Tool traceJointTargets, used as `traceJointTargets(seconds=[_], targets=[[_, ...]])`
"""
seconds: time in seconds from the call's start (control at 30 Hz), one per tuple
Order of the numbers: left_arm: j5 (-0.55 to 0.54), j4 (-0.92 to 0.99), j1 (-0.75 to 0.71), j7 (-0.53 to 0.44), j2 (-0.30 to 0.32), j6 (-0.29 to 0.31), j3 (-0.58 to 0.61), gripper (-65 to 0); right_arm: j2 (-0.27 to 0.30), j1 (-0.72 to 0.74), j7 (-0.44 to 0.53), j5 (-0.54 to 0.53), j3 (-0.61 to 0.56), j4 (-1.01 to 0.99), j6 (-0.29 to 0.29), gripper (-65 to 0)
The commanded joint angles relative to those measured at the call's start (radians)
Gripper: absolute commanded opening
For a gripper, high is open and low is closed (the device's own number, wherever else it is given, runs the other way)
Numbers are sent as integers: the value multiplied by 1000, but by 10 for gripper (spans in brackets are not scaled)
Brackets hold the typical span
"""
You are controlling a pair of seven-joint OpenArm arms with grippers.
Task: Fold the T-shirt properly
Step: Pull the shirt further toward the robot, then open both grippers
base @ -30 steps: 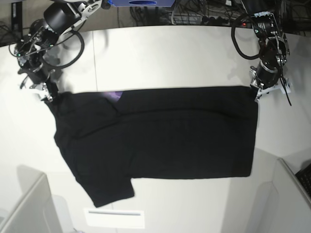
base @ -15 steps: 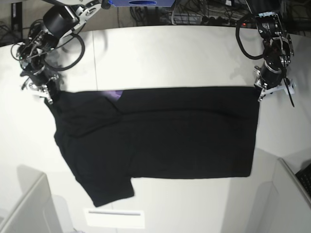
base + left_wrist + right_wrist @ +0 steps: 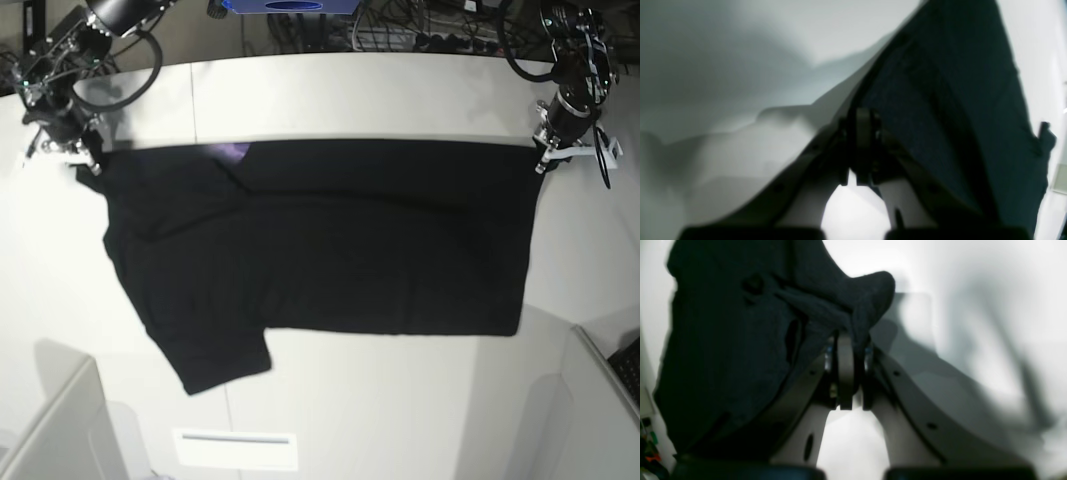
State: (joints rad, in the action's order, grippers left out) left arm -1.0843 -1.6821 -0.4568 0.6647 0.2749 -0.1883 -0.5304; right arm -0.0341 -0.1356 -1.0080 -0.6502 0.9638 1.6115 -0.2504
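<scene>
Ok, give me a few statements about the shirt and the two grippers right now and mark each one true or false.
1. Both grippers are shut on the T-shirt. True: the right gripper and the left gripper each pinch black cloth.
2. The T-shirt is bunched in a heap. False: it lies spread out wide across the table.
3. A bit of purple print shows near the shirt's far edge. True.
4. The left gripper holds a sleeve at the near edge. False: it grips a far corner, and that sleeve lies free.
</scene>
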Motion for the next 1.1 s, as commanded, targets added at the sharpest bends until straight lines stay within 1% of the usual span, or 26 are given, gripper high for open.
traceJointTargets(seconds=[0.0, 0.2, 0.3, 0.5, 0.6, 0.83, 1.07], targets=[[-4, -25, -17, -20, 13, 5, -9, -650, 4, -12, 10, -10, 8, 31, -3, -650], [-3, -37, -104, -20, 13, 5, -9, -650, -53, -114, 5, -10, 1, 129, -3, -650], [-3, -42, -142, -20, 13, 5, -9, -650, -71, -151, 5, -10, 1, 146, -3, -650], [2, -42, -205, -21, 14, 6, -10, -650, -68, -198, 7, -10, 8, 146, -5, -650], [-3, -42, -224, -21, 27, 6, -10, -650, -68, -223, 5, -10, 5, 148, -5, -650], [-3, -42, -239, -20, 24, 6, -9, -650, -69, -261, 10, -10, 8, 148, -5, -650], [2, -33, -242, -20, 19, 6, -9, -650, -66, -261, 7, -10, 4, 148, -5, -650]])
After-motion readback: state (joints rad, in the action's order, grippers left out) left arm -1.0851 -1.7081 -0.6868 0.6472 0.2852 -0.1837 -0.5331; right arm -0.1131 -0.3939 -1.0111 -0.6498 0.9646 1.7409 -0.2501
